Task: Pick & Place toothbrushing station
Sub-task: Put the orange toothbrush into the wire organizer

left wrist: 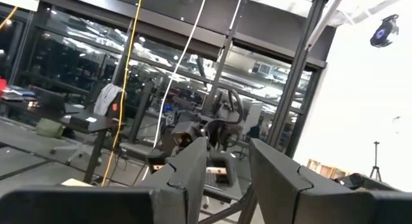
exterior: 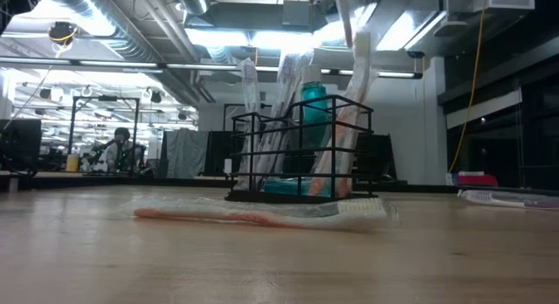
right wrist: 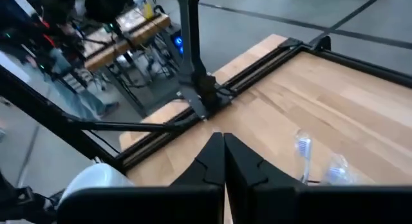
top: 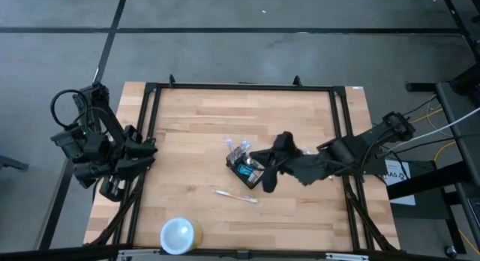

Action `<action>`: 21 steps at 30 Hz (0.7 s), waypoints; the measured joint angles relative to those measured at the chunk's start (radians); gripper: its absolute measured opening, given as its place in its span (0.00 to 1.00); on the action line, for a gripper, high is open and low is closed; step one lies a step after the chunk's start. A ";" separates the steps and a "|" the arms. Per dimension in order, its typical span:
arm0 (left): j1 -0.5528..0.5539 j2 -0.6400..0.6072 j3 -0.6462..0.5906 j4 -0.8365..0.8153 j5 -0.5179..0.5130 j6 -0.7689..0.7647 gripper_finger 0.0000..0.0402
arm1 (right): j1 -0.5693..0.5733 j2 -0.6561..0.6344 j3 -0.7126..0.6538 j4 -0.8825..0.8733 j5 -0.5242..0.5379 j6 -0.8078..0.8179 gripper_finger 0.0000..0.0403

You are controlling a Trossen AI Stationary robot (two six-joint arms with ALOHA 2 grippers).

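The toothbrushing station (top: pixel 244 166), a black wire caddy stuffed with upright wrapped toothbrushes and a teal item, stands near the middle of the wooden table (top: pixel 187 133) — with the right pincer (top: pixel 268 183) hovering high above the table, well clear of it. That pincer's fingers (right wrist: pixel 222 161) are clenched together, tips touching, with nothing between them; they do not touch the caddy. From table height, the caddy (exterior: pixel 301 151) stands upright with brush heads poking above its rim.

A loose toothbrush (top: pixel 235 194) in clear wrapping lies flat on the table just in front of the caddy, apart from it, and a round white cup (top: pixel 178 235) sits well away near the table's front edge. Another wrapped brush (exterior: pixel 509 198) lies off to one side in the low view.

The left pincer (top: pixel 112 187) waits above the table's left side, its fingers (left wrist: pixel 277 176) parted and empty — pointed out toward the room beyond.
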State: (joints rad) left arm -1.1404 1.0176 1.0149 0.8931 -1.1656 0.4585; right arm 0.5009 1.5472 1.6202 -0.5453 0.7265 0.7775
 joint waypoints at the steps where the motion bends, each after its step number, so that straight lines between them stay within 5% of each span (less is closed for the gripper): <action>1: 0.000 0.000 0.000 0.000 0.008 -0.003 0.28 | 0.002 0.024 0.038 -0.029 0.000 0.000 0.00; 12: -0.001 0.002 0.000 -0.004 0.034 -0.005 0.28 | 0.014 0.151 0.290 -0.146 0.030 -0.073 0.00; 21: -0.001 0.002 0.000 -0.006 0.027 0.000 0.28 | 0.014 0.154 0.316 -0.161 0.044 -0.105 0.00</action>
State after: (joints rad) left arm -1.1412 1.0191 1.0149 0.8867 -1.1382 0.4583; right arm 0.5144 1.7007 1.9364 -0.7058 0.7703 0.6724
